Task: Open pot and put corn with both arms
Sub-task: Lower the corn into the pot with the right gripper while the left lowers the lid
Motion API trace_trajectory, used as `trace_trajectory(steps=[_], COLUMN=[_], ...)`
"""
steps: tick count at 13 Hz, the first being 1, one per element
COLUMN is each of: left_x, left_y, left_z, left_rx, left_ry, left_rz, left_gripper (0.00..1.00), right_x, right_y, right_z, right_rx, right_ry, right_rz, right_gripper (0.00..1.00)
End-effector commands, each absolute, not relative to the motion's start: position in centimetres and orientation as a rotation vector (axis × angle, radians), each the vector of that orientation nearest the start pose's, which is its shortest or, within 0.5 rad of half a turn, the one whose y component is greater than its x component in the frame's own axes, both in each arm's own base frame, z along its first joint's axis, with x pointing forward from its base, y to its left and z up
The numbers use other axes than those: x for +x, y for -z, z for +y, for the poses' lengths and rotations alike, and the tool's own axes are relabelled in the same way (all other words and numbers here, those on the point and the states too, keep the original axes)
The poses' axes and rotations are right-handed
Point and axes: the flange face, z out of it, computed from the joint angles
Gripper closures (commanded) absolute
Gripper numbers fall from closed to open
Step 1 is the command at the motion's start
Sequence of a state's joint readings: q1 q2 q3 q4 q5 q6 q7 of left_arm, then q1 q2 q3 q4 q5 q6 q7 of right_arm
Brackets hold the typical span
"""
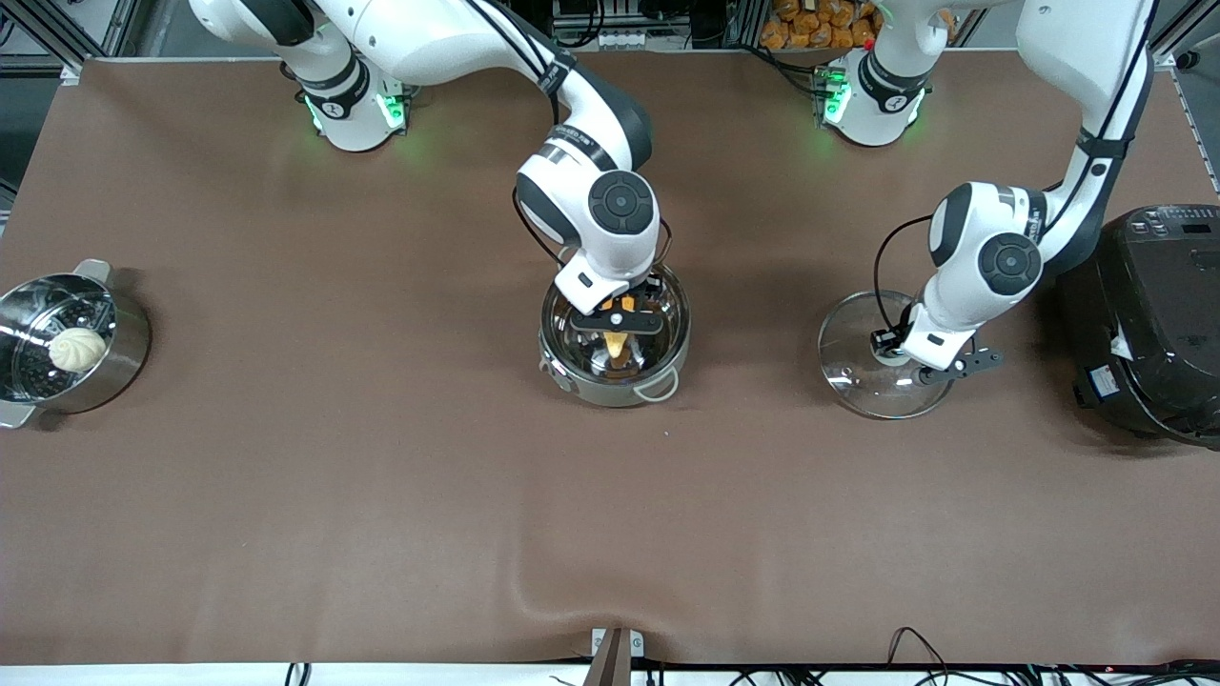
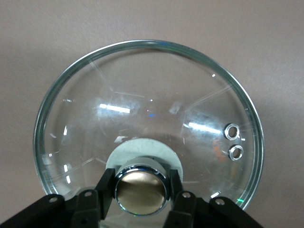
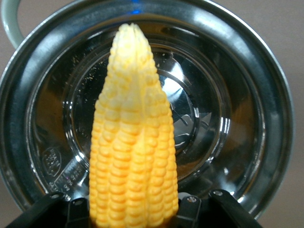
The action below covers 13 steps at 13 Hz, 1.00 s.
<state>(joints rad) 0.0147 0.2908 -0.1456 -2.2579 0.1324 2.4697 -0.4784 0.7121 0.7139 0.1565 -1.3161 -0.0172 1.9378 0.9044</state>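
Note:
The shiny steel pot (image 1: 658, 367) stands uncovered in the middle of the table. My right gripper (image 1: 620, 326) is over its opening, shut on the yellow corn (image 1: 620, 347), which points tip-down into the pot. In the right wrist view the corn (image 3: 133, 137) hangs over the pot's bare bottom (image 3: 228, 118). The glass lid (image 1: 848, 367) hangs just above the table toward the left arm's end. My left gripper (image 1: 894, 354) is down on it. In the left wrist view its fingers (image 2: 105, 187) press both sides of the tan knob (image 2: 141, 189) of the lid (image 2: 142, 95).
A steel steamer pot (image 1: 124, 357) with a white bun (image 1: 76, 350) stands at the right arm's end of the table. A large black rice cooker (image 1: 1158, 324) stands at the left arm's end, close beside the left arm's wrist.

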Motion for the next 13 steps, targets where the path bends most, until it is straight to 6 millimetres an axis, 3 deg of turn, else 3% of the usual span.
trace_trajectory(steps=[1, 3, 4, 5, 8, 10, 11, 13], left_x=[52.7, 52.6, 52.8, 52.8, 54.3, 56.1, 57.3, 59.1], left_y=[-22.5, -21.6, -21.5, -21.7, -25.8, -31.2, -34.2, -39.7], left_z=[-7.2, -7.5, -7.5, -7.6, -8.8, -9.0, -9.1, -10.0], left_rx=[-3.061, -3.060, -3.062, -3.061, -3.064, -3.046, -3.033, -3.022], left_ry=[-0.087, -0.113, -0.113, -0.111, -0.048, -0.025, -0.032, -0.051], left_rz=[-0.346, -0.338, -0.341, -0.339, -0.319, -0.324, -0.331, -0.303], left_gripper=[1.00, 0.95, 0.47, 0.00, 0.00, 0.00, 0.00, 0.00], right_x=[49.6, 50.3, 50.5, 50.6, 50.7, 51.3, 52.3, 55.0], right_y=[-31.6, -31.5, -31.4, -31.5, -31.5, -32.3, -33.8, -38.4], right_z=[54.7, 54.6, 54.5, 54.6, 54.5, 53.8, 52.8, 48.0], right_rx=[-3.113, -3.089, -3.090, -3.081, -3.080, -3.073, -3.055, -3.044], right_ry=[-0.128, -0.088, -0.075, -0.063, -0.064, -0.067, -0.062, -0.120], right_rz=[0.127, 0.136, 0.131, 0.134, 0.140, 0.153, 0.186, 0.298], right_gripper=[0.59, 0.20, 0.00, 0.00, 0.00, 0.00, 0.00, 0.00])
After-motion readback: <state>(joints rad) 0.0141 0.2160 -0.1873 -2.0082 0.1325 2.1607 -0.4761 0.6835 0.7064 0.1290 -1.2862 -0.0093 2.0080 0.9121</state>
